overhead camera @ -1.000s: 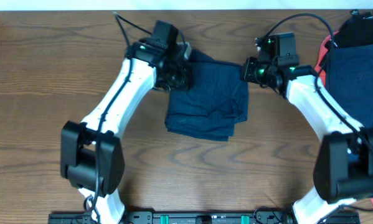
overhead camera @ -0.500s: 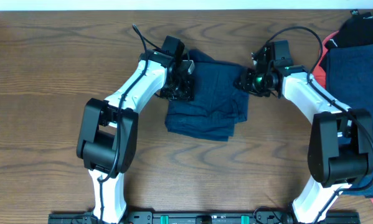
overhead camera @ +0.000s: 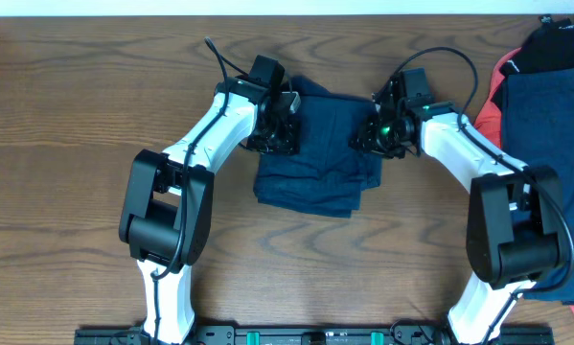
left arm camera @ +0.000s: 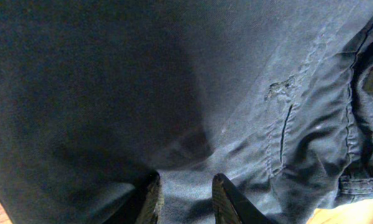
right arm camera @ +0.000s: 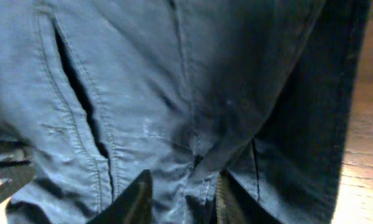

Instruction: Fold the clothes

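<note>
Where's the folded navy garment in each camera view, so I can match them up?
Overhead: folded navy garment upper centre, between the arms.
Left wrist: garment fills nearly the whole frame.
Right wrist: garment covers all but the right edge.
Shared landmark: wooden table showing around it.

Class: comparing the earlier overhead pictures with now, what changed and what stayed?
The right hand moved left and nearer, onto the right edge of the folded dark navy fabric garment. The left hand edged nearer too, its fingers still part open. The garment and the navy, coral-red and black clothes pile stayed put.
</note>
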